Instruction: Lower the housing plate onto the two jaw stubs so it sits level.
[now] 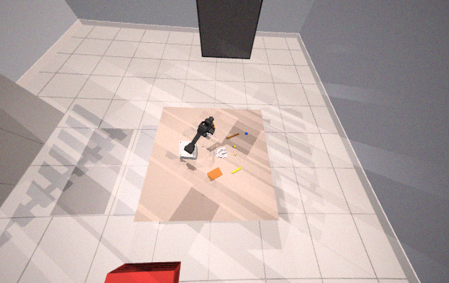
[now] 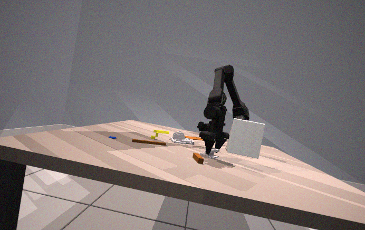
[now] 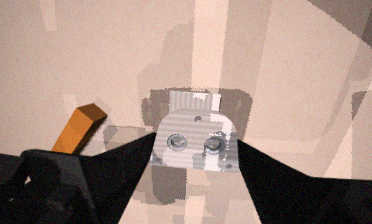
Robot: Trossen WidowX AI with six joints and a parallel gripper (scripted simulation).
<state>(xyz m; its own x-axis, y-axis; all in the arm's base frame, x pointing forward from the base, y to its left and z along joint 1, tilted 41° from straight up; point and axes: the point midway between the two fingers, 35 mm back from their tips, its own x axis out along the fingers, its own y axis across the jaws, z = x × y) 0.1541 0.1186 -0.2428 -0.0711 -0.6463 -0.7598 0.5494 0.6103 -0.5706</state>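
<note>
The light grey housing plate (image 1: pixel 208 134) (image 2: pixel 214 151) (image 3: pixel 197 131) has rounded corners and two round holes. A ribbed light piece shows beyond its far edge in the wrist view. My gripper (image 2: pixel 213 152) (image 3: pixel 194 139) is shut on the housing plate, one finger against each side edge, low over the table. A gap under the plate is too small to judge. The grey base assembly with a ribbed, rounded part (image 1: pixel 221 152) (image 2: pixel 179 137) stands apart from the gripper, towards the table's middle. Its jaws and stubs are too small to tell apart.
An orange block (image 2: pixel 198 158) (image 3: pixel 77 131) lies close beside the gripper. A brown bar (image 1: pixel 232 135) (image 2: pixel 149 142), a blue piece (image 1: pixel 246 133) (image 2: pixel 112 137), a yellow bar (image 1: pixel 236 170) (image 2: pixel 161 132) and an orange slab (image 1: pixel 215 174) (image 2: pixel 193 138) lie around the base assembly.
</note>
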